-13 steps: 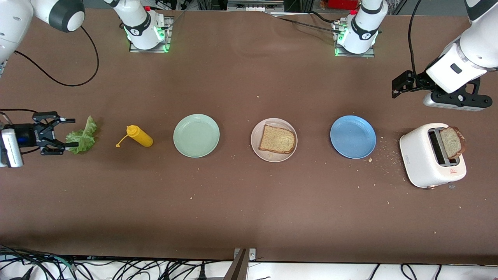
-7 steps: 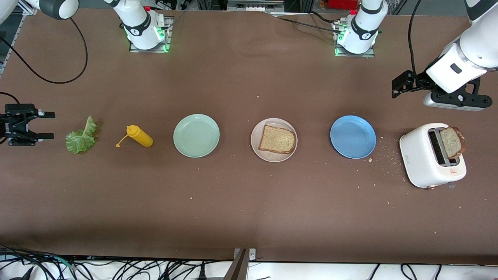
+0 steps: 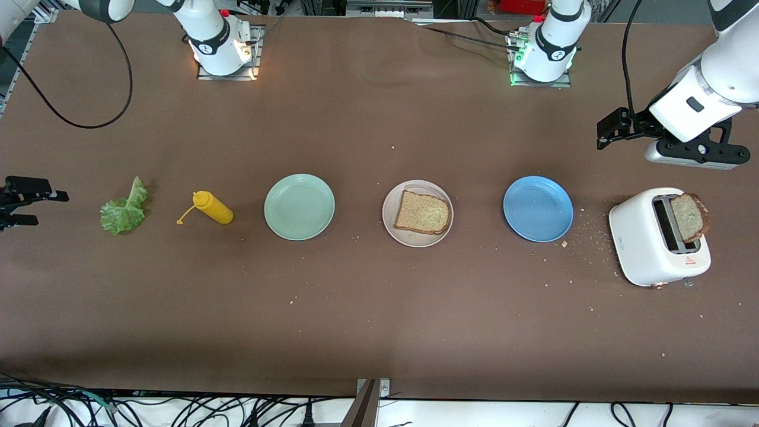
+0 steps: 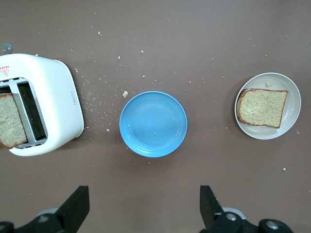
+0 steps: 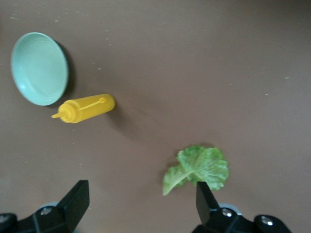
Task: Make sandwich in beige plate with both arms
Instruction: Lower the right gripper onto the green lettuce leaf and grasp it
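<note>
Row of items across the brown table (image 3: pixel 379 308), observed from the right arm's end: ruffled green lettuce leaf (image 3: pixel 124 209), yellow plastic squeeze bottle (image 3: pixel 212 207) lying on its side, round mint-green plate (image 3: pixel 299 207), round pale beige plate (image 3: pixel 417 236), round blue plate (image 3: pixel 538 208), white two-slot toaster (image 3: pixel 655 240).

The beige plate sits mid-table, between the mint-green and blue plates. One square slice of brown-crusted wholegrain bread (image 3: pixel 422 212) lies flat on it. No lettuce on it. A second slice of the same bread (image 3: pixel 688 217) stands tilted out of a toaster slot. Crumbs (image 3: pixel 584 237) are scattered between the blue plate and the toaster.

Right tool (image 3: pixel 26 206): at the table edge at the right arm's end, fingers spread, holding nothing, apart from the lettuce leaf.

Left tool (image 3: pixel 611 130): in the air at roughly twelve o'clock from the toaster, fingers spread, holding nothing. Its wrist view looks down on the toaster, blue plate and beige plate.
</note>
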Robot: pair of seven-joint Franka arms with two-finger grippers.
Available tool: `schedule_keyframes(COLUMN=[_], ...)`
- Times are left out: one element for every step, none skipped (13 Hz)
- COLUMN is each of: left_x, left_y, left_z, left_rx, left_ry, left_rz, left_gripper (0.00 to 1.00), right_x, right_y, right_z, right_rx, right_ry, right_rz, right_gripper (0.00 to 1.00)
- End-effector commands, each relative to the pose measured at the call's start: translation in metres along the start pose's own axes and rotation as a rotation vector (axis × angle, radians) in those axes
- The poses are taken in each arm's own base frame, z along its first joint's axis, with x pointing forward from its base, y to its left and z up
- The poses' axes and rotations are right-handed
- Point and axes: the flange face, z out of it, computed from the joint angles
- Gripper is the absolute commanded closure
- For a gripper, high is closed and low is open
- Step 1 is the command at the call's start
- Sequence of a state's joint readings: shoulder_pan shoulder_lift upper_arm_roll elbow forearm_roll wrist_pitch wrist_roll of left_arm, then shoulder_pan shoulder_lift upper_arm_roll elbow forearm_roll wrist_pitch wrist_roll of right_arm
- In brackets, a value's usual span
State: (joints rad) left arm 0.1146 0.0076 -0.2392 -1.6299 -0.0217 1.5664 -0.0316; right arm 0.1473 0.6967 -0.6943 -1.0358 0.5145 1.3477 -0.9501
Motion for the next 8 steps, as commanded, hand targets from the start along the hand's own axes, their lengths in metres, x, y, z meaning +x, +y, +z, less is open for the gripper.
schedule_keyframes(left_x=[-0.008, -0.008, -0.008, -0.008, -0.008, -0.008, -0.008, -0.008], left_y=[0.002, 0.002, 0.002, 0.002, 0.002, 0.002, 0.002, 0.002], left_z=[-0.004, -0.004, -0.004, -0.004, -0.004, -0.004, -0.004, -0.004], left_rx=[-0.022, -0.024, -0.024, -0.024, -0.024, -0.022, -0.024, -0.024], left_ry=[-0.001, -0.001, -0.001, -0.001, -0.001, -0.001, -0.001, -0.001], left_rz=[0.008, 0.008, 0.008, 0.008, 0.008, 0.008, 0.008, 0.008], left_gripper=[0.00, 0.00, 0.00, 0.00, 0.00, 0.00, 0.00, 0.00], right_x=[0.012, 0.014, 0.017, 0.016, 0.016, 0.015, 0.016, 0.017], right_y=[0.005, 0.006, 0.005, 0.011, 0.013, 0.015, 0.014, 0.011], right_z=[0.032, 0.041, 0.056, 0.072, 0.091, 0.110, 0.126, 0.137], right_rx=[-0.072, -0.108, -0.130, -0.149, -0.158, -0.167, -0.181, -0.186], right_ry=[-0.023, -0.030, -0.042, -0.040, -0.039, -0.036, -0.034, -0.039], right_rz=[0.014, 0.043, 0.068, 0.081, 0.086, 0.092, 0.091, 0.089], right_gripper=[0.02, 0.02, 0.02, 0.02, 0.02, 0.02, 0.02, 0.02])
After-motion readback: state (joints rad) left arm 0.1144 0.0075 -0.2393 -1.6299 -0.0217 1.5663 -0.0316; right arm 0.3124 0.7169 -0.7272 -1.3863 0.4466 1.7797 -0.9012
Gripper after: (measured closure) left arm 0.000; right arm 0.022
